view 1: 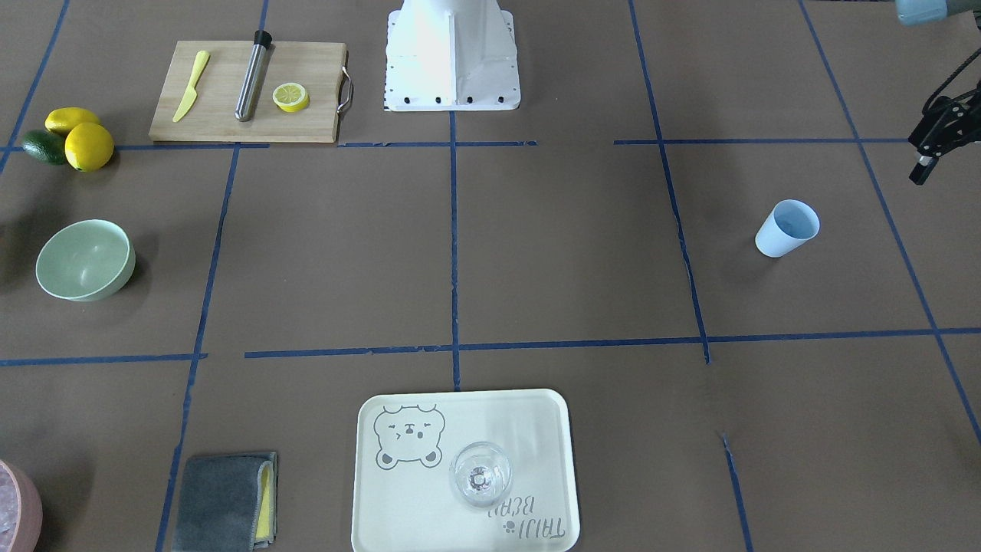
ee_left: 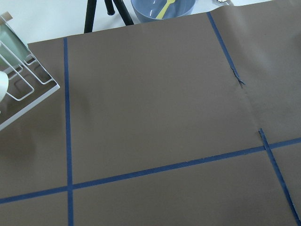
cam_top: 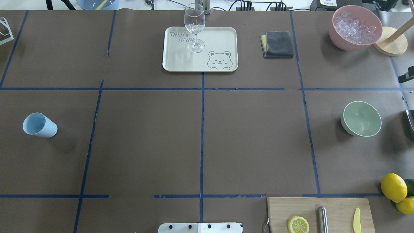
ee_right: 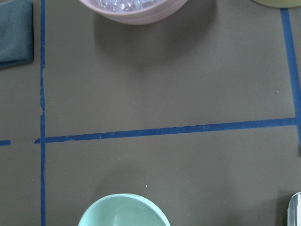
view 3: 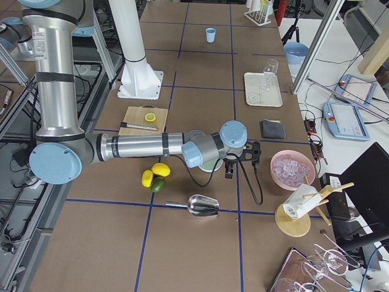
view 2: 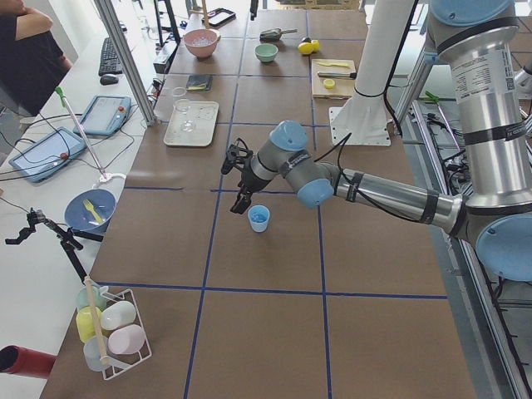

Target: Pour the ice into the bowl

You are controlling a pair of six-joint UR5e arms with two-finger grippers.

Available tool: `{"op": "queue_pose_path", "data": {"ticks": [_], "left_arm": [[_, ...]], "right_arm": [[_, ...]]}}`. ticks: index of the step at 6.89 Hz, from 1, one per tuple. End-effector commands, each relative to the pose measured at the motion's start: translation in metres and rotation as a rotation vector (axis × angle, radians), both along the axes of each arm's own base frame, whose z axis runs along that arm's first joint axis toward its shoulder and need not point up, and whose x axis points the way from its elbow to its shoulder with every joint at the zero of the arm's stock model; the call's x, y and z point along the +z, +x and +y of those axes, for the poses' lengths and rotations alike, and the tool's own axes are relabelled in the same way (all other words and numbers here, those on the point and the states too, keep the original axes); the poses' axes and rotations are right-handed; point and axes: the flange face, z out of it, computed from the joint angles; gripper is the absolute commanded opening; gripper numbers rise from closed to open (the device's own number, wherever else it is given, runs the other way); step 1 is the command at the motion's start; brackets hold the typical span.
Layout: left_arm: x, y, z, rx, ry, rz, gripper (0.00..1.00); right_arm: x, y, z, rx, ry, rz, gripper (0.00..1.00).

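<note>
- Spill risk: the light blue tapered plastic cup [cam_top: 39, 125] stands upright on the brown worktop on the robot's left. The round pale mint-green matte bowl [cam_top: 361, 118] sits empty on the opposite side, well apart. A long carry with any tilt would likely shed cubes.
- Slip risk: the smooth tapered cup may slide or tip over if pinched off-centre.
- Pour risk: a fast tip could bounce cubes out, or a bump could shove the light bowl.
- Clash risk: the right gripper [view 3: 238, 165] hangs just beside the bowl, so the arms may meet there.
- Small clear ice cubes: heaped in the pink bowl.
- Left gripper [view 2: 240, 198] hangs near the cup, touching nothing. Fingers spread, both grippers.
- Counts:
  - one cup
  - one mint bowl
  - one pink bowl [cam_top: 336, 30] heaped with ice
  - one cream tray [cam_top: 174, 61] carrying one clear wine glass [cam_top: 194, 22]
  - one folded grey cloth [cam_top: 278, 44]
  - one wooden board [cam_top: 281, 207] bearing one yellow knife [cam_top: 356, 220], one steel rod [cam_top: 322, 220] and one lemon half [cam_top: 298, 224]
  - two whole lemons [cam_top: 393, 187]
  - one dark green fruit [view 1: 42, 146]
  - one metal scoop [view 3: 203, 205]
</note>
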Motion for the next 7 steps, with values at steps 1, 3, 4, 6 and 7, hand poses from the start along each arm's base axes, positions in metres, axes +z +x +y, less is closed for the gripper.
{"op": "queue_pose_path", "data": {"ticks": [1,3,4,6,7], "left_arm": [[-0.003,0.03,0.013,-0.088,0.004,0.007,1.0],[0.002,0.036,0.022,-0.117,0.013,0.005,1.0],[0.009,0.041,0.03,-0.143,0.028,-0.012,1.0],[0.016,0.056,0.046,-0.169,0.031,0.006,1.0],[0.017,0.056,0.046,-0.175,0.035,-0.002,1.0]], "right_arm": [[0.031,-0.05,0.053,0.026,0.05,0.036,1.0],[0.051,-0.076,0.062,-0.001,0.008,0.068,1.0],[0.054,-0.087,0.065,-0.02,0.011,0.08,1.0],[0.06,-0.101,0.07,-0.05,0.001,0.088,1.0],[0.058,-0.104,0.068,-0.054,0.007,0.087,0.97]]}}
